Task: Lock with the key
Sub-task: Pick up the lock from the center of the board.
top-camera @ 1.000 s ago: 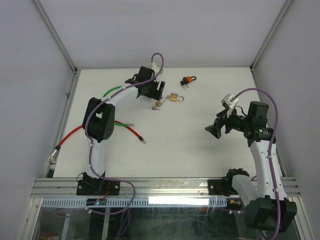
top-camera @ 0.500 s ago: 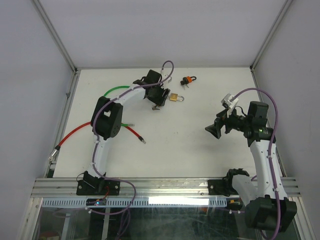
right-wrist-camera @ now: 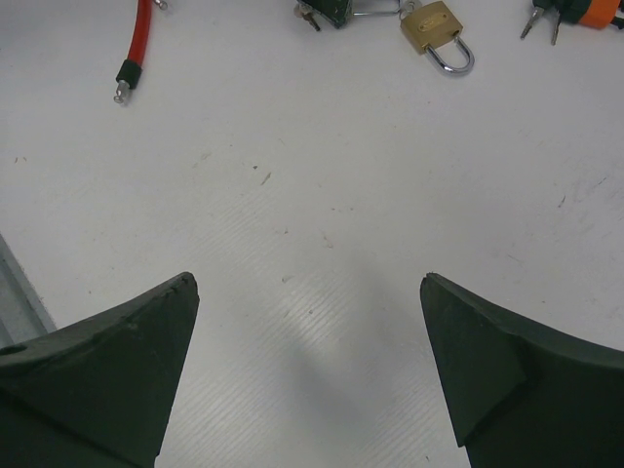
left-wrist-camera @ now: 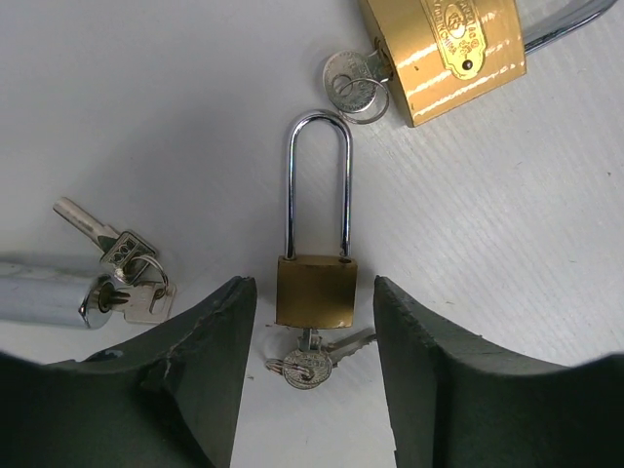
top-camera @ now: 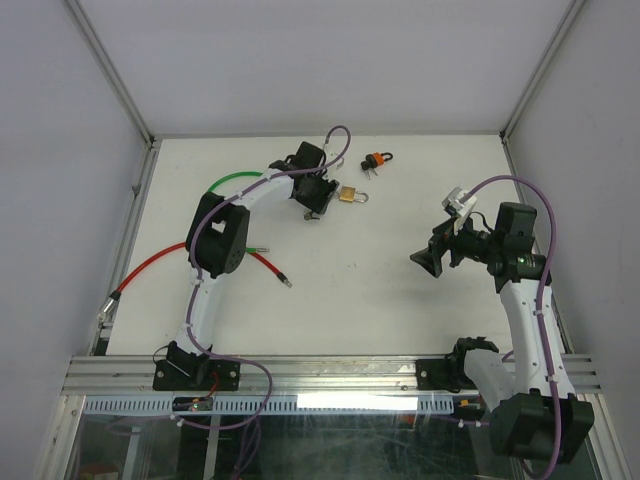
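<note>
Between the two dark fingers of the left tool (left-wrist-camera: 310, 312) lies a little padlock (left-wrist-camera: 313, 291). It is flat on the white counter (left-wrist-camera: 146, 107), at the far side near the middle. Its body is a small gold-brown block. A long, thin, shiny metal loop sticks out of the top, and both ends reach the block. A small silver key (left-wrist-camera: 302, 368) sits in the bottom, with a second key on its ring. The left tool's fingers are apart, one on each side of the block, with a thin gap on both sides. A big gold padlock (left-wrist-camera: 444, 49) lies just beyond, smooth and shiny. The counter has fine lines in it. The right tool (right-wrist-camera: 310, 292) is wide apart over bare counter.
</note>
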`<action>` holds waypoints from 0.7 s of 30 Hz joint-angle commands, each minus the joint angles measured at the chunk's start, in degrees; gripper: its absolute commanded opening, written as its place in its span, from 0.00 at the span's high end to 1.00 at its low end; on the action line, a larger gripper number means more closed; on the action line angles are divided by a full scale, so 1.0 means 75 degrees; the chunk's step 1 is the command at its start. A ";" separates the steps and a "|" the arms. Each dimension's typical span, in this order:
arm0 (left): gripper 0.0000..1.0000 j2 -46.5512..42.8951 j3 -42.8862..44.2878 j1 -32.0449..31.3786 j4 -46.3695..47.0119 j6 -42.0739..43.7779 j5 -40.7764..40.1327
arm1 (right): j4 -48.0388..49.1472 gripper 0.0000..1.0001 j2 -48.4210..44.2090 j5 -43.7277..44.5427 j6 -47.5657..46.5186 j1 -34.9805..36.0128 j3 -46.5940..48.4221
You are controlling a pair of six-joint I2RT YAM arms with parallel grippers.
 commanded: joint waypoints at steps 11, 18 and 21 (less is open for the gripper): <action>0.76 -0.0022 0.0164 -0.0087 -0.0002 0.0130 -0.0045 | 0.0193 0.00 -0.0009 -0.0167 0.0036 -0.0063 0.0195; 0.91 -0.0686 -0.0442 -0.0163 0.0147 0.0096 0.0040 | 0.0196 0.00 -0.0014 -0.0394 0.0037 -0.0054 0.0160; 0.95 -0.1232 -0.1039 -0.0229 0.0574 0.0096 0.0073 | 0.0201 0.00 -0.0018 -0.0506 0.0036 -0.0052 0.0142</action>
